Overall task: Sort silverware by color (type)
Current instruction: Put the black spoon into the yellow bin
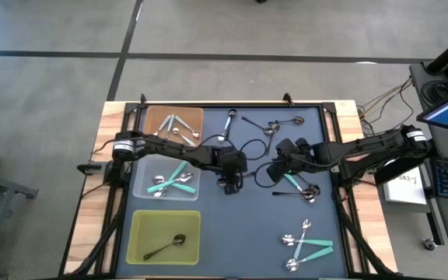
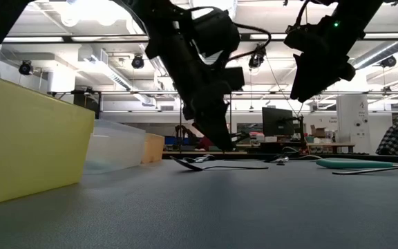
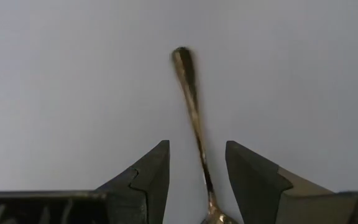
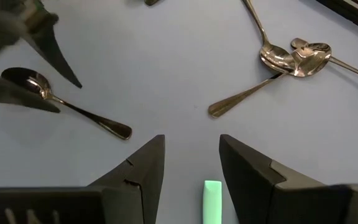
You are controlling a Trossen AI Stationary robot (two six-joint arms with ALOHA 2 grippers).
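Nearest the low camera sits the yellow-green tray (image 2: 30,138), front-left corner of the mat. Left gripper (image 1: 230,185) is down at mid-table, fingers apart and straddling the handle of a dark spoon (image 3: 191,106) that lies flat on the mat; nothing is clamped yet, and the handle runs closer to one finger than the other. Main risk as I judge it: an off-centre close could push the thin handle sideways or pinch it at an angle, so the spoon pivots or slips out on the lift. Second risk: the right gripper (image 1: 281,166) hangs close by, fingers apart and empty, above the end of a teal handle (image 4: 211,200); with both arms crowded at mid-table, a careless move could make them touch or sweep nearby spoons. A flat spoon also offers little height to grab, so the fingertips may scrape the mat. Containers, largest first as they appear: the yellow-green tray holds one dark spoon (image 1: 166,247); the clear tray (image 1: 141,187) holds teal-handled spoons (image 1: 171,181); the orange tray (image 1: 152,119) holds white-handled spoons (image 1: 177,129). Loose silverware remains: several dark spoons (image 4: 294,55) at the far side of the mat, and a mixed cluster (image 1: 306,243) at front-right.
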